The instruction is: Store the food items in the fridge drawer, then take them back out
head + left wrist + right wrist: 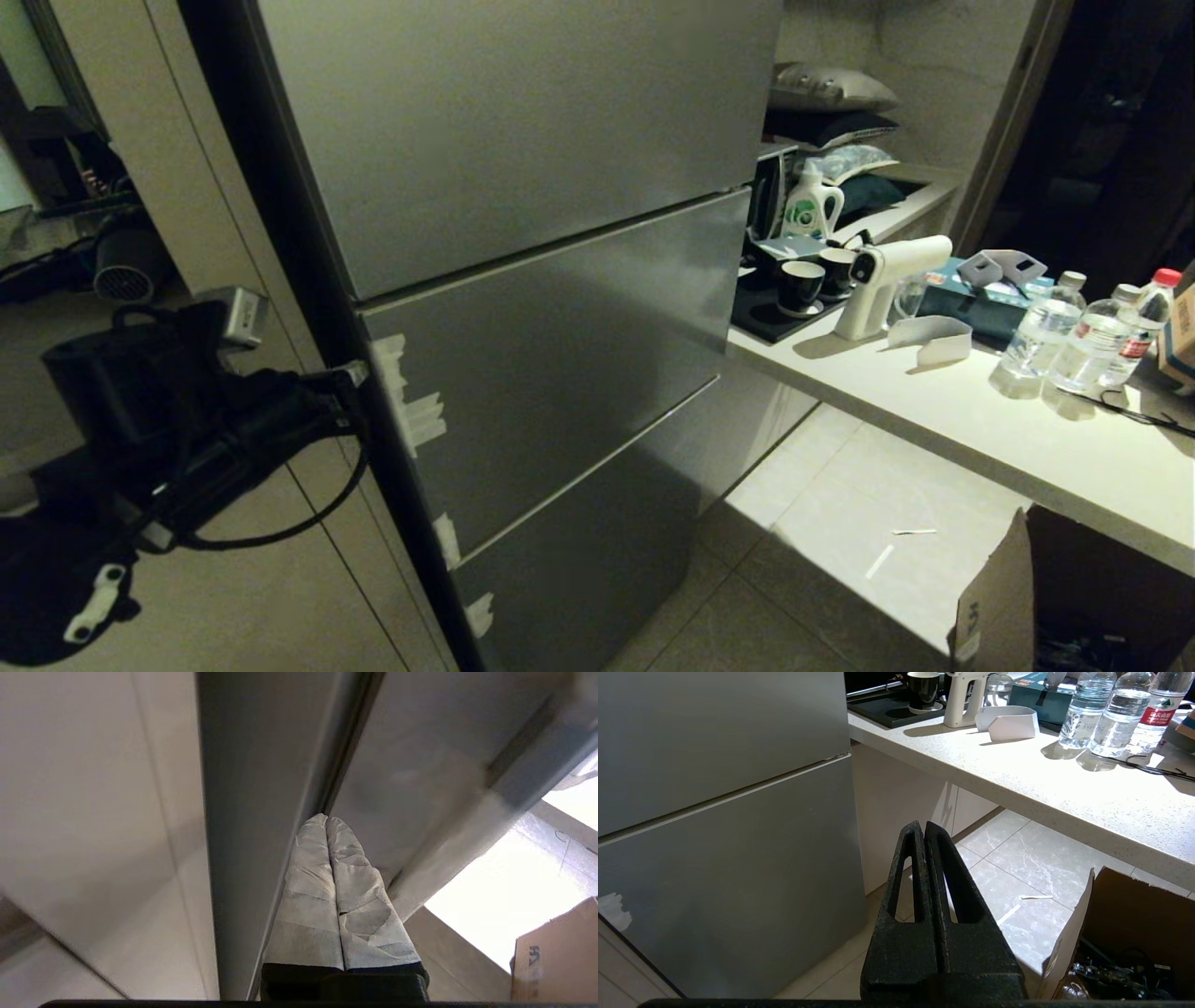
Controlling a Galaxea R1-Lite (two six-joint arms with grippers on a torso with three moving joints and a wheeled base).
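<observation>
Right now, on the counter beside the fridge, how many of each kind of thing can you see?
Water bottles: 3
Black cups: 2
White spray gun: 1
Detergent jug: 1
Teal tissue box: 1
Total: 8

Home kitchen corner. Grey steel fridge [541,308] with stacked door panels; just right of it a pale stone counter [1027,448] carrying cups on a tray [794,313], detergent jug [810,207], water bottles [1041,329]. Tiled floor [831,523] below.
</observation>
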